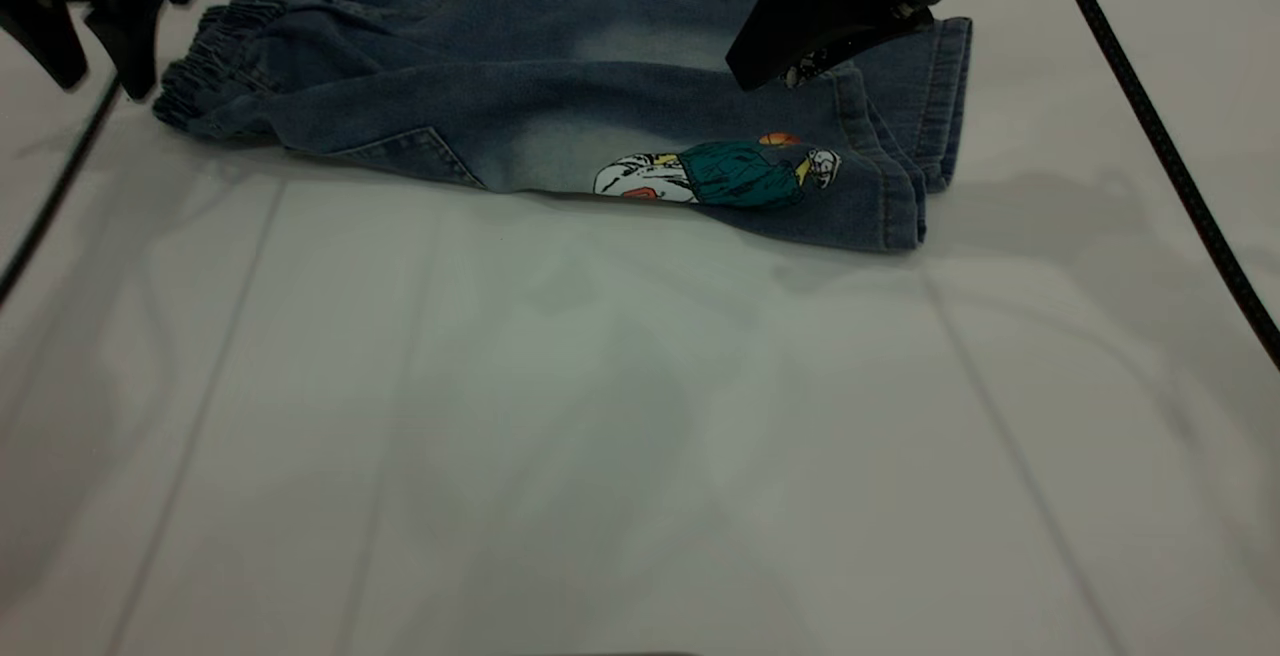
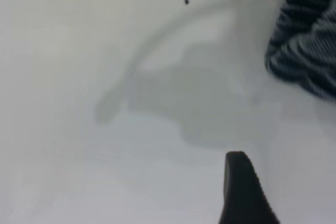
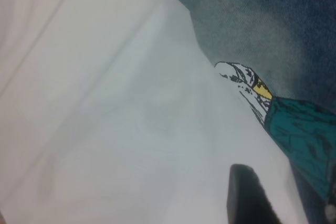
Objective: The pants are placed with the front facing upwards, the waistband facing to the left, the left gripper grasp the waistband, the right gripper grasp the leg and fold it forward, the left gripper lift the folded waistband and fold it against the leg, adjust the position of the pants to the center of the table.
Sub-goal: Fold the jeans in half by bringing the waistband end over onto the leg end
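The blue denim pants (image 1: 520, 106) lie folded lengthwise along the far part of the table, one leg over the other, with a cartoon print (image 1: 730, 174) on top. The elastic waistband (image 1: 215, 66) points left and the leg cuffs (image 1: 920, 166) point right. My left gripper (image 1: 90, 56) hangs open just left of the waistband, above the table and holding nothing. In the left wrist view, one fingertip (image 2: 241, 192) shows over bare table with the waistband (image 2: 307, 51) off to the side. My right gripper (image 1: 780, 66) hovers open over the leg near the cuffs. Its finger (image 3: 247, 198) shows beside the print (image 3: 294, 124).
The white table (image 1: 600, 416) stretches wide in front of the pants. A black cable (image 1: 1170, 156) runs down the right side from the right arm. Another cable (image 1: 50, 196) slants along the left edge.
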Robot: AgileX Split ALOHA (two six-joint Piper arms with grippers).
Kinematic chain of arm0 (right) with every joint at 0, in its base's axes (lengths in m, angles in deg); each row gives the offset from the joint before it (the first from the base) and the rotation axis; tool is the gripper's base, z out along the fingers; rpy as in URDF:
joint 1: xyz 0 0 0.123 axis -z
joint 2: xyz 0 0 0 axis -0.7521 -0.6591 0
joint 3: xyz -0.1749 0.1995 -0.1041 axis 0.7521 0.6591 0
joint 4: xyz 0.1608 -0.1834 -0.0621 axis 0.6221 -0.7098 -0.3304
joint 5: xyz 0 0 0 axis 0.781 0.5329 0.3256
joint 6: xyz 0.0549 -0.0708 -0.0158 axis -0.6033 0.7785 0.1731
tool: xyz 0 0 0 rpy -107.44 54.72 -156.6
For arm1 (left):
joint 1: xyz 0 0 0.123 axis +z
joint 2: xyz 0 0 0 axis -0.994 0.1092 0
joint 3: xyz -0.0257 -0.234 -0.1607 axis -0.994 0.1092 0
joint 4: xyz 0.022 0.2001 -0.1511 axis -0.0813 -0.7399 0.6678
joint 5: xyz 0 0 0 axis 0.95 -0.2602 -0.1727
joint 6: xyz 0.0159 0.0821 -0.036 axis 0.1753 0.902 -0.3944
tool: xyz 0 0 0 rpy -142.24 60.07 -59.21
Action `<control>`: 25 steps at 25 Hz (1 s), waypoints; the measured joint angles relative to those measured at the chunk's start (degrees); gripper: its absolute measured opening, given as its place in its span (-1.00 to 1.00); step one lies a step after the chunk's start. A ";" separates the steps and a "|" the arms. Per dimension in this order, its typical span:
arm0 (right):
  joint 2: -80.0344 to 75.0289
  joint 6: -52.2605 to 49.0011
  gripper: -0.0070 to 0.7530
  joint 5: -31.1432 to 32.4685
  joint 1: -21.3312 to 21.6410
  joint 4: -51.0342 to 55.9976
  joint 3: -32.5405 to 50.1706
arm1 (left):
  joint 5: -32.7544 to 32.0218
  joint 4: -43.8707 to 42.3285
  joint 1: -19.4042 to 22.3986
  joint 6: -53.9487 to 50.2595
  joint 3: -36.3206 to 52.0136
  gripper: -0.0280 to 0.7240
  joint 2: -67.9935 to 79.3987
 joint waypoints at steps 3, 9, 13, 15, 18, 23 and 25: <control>0.00 0.00 -0.28 0.28 0.00 0.00 0.00 | 3.83 0.05 0.00 0.21 0.00 0.06 1.68; 0.00 -0.05 -0.28 0.46 0.00 -0.07 0.00 | 9.06 0.05 -0.18 0.63 0.00 0.06 2.26; 0.00 -0.17 -0.28 0.46 0.00 -0.07 0.00 | 10.73 0.05 -0.18 0.70 -0.05 0.06 2.91; 0.00 -0.22 -0.28 0.46 0.00 -0.07 0.00 | 11.26 0.05 -0.18 0.70 -0.10 0.06 3.77; 0.00 -0.22 -0.28 0.51 0.00 -0.07 0.00 | 11.61 0.10 -0.26 0.75 -0.41 0.06 4.37; 0.00 -0.22 -0.28 0.51 0.00 -0.07 0.00 | 12.07 0.92 -0.26 0.81 -0.61 -0.14 5.04; 0.00 -0.22 -0.28 0.64 0.00 -0.07 0.00 | 12.06 1.22 -0.39 0.52 -1.05 -0.34 5.62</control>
